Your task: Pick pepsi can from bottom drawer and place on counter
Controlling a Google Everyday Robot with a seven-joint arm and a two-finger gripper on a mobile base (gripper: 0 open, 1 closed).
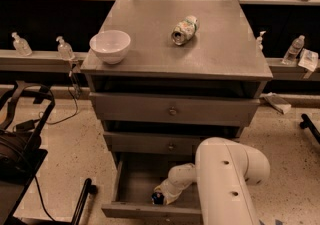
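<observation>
The gripper (pixel 165 193) in the bottom drawer (pixel 145 212) is hiding most of the pepsi can (pixel 158 199); the arm (pixel 225 179) is blocking the drawer's right side.

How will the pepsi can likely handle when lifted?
Pincer is down in the bottom drawer at the pepsi can. Small metal can: probably rigid, maybe slippery. Its round body would likely roll if dropped sideways.

Flat grey metal counter (pixel 225 56) tops drawer cabinet. White round bowl (pixel 110 45) on it, front left. Pale green-and-white can (pixel 184 30) on its side, behind centre, well apart from bowl. Deep grey metal bottom drawer (pixel 150 212) stands open under two shallower grey drawers (pixel 140 110). Small dark blue pepsi can (pixel 157 199) inside, near front wall. Gripper (pixel 166 194) in drawer, just beside can, on its right.
</observation>
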